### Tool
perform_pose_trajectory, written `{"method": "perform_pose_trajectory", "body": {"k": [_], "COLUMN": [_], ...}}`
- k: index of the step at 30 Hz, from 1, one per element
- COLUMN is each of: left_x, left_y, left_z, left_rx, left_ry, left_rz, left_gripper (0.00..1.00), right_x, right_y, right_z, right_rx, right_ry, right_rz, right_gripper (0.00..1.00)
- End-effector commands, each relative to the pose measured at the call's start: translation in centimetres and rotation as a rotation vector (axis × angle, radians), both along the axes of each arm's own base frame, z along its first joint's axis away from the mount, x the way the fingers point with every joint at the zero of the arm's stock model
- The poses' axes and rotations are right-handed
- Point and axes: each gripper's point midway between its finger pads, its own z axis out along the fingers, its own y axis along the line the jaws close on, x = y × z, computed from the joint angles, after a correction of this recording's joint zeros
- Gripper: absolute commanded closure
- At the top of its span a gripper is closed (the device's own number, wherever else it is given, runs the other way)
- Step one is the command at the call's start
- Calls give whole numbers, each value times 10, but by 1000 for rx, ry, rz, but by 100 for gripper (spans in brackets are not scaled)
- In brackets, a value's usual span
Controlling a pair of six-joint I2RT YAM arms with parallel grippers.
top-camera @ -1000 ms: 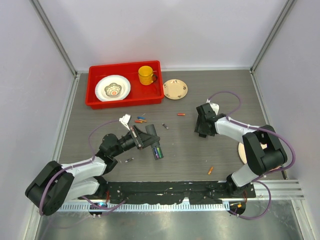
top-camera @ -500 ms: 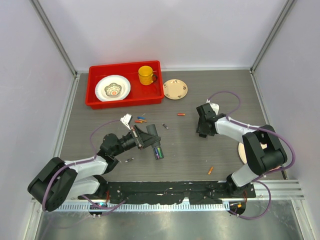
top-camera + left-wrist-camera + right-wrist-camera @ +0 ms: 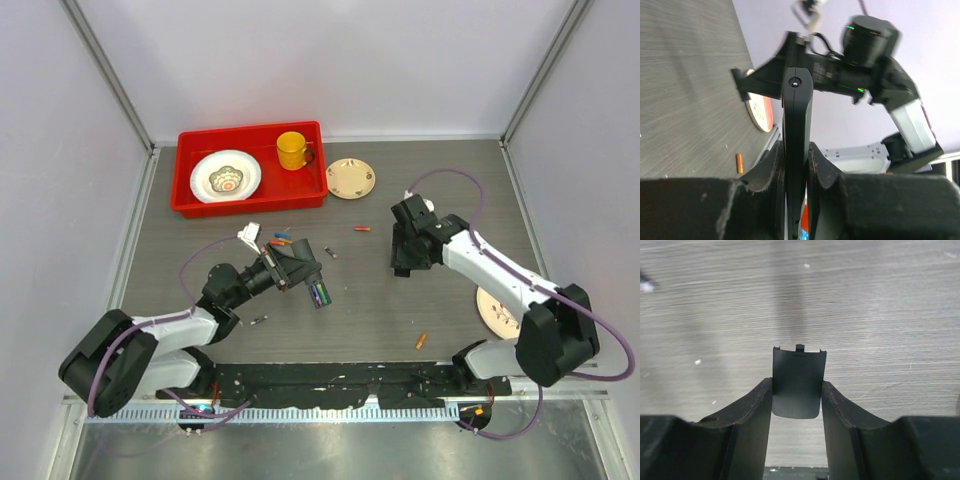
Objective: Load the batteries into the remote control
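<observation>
My left gripper [image 3: 293, 266] is shut on the black remote control [image 3: 316, 289] and holds it above the table, with green and purple batteries showing in its open end [image 3: 320, 294]. In the left wrist view the remote [image 3: 797, 115] stands edge-on between the fingers of the left gripper [image 3: 796, 165]. My right gripper [image 3: 404, 258] is shut on the small black back cover [image 3: 797, 382], which it holds by its side edges just above the table; this gripper [image 3: 796, 390] lies right of the remote. Loose batteries lie on the table: a cluster [image 3: 281, 240], a red one [image 3: 361, 229] and an orange one [image 3: 421, 341].
A red tray [image 3: 290, 185] at the back left holds a white plate with a bowl [image 3: 226, 176] and a yellow cup [image 3: 292, 150]. A small patterned plate [image 3: 351, 178] sits beside it. Another plate [image 3: 497, 310] lies under the right arm. Small dark cells lie on the table [image 3: 330, 253], [image 3: 259, 320].
My left gripper has shifted the remote slightly up and to the right. The right arm has stretched out, its gripper has closed on the cover and lifted it near the same spot.
</observation>
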Motion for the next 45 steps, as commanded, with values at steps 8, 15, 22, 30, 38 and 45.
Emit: {"method": "perform_pose_trajectory", "body": {"k": [8,15,22,30,38,45], "left_x": [42,48,48,50,49,47], "left_y": [-8,-18,-30,-28,-29,-30], "left_z": [21,15,5,-6,-8,-11], "left_rx": [-52,-62,-57,-90,-104,-103], "left_ry": [-40,-22,21,105,125,135], "left_rz": [128,141,144,176,162,157], "left_gripper": [100,100,100,100,100,100], "right_x": [-54,-72,-85,-79,-74,-70], "right_y": [71,95,124,141,155,161], "right_z": [103,142,139,134,124,119], "right_rx": [39,52,55,39,26,8], "right_ry": [-41,-50,5,3,28,45], "right_rz": [423,545,647,670,689,700], "right_gripper": [99,99,99,99,99,99]}}
